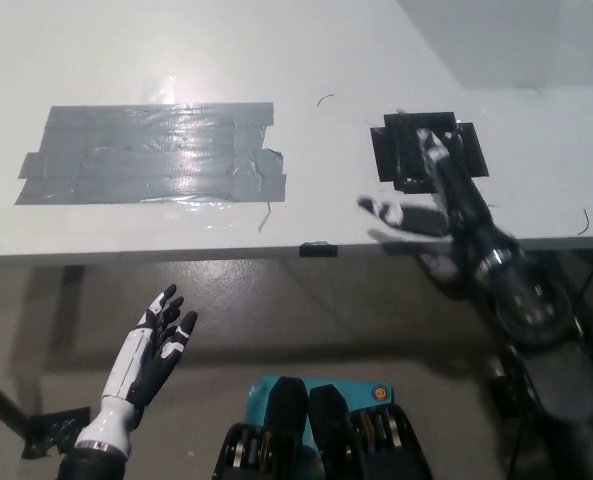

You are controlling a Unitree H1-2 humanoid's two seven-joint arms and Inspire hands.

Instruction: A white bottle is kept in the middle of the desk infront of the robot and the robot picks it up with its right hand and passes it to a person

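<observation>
No white bottle shows anywhere in the head view. My black right hand (444, 200) hangs over the front right part of the white desk (326, 60), its fingers reaching over a black tape patch (404, 142). It is blurred by motion, with its fingers spread and nothing in them. My white left hand (154, 348) rests below the desk's front edge at the lower left, open and holding nothing.
A wide patch of grey tape (146, 155) covers the left middle of the desk. A small black clip (317, 248) sits on the front edge. A thin dark wire (584, 222) lies near the right edge. Below the desk is bare floor.
</observation>
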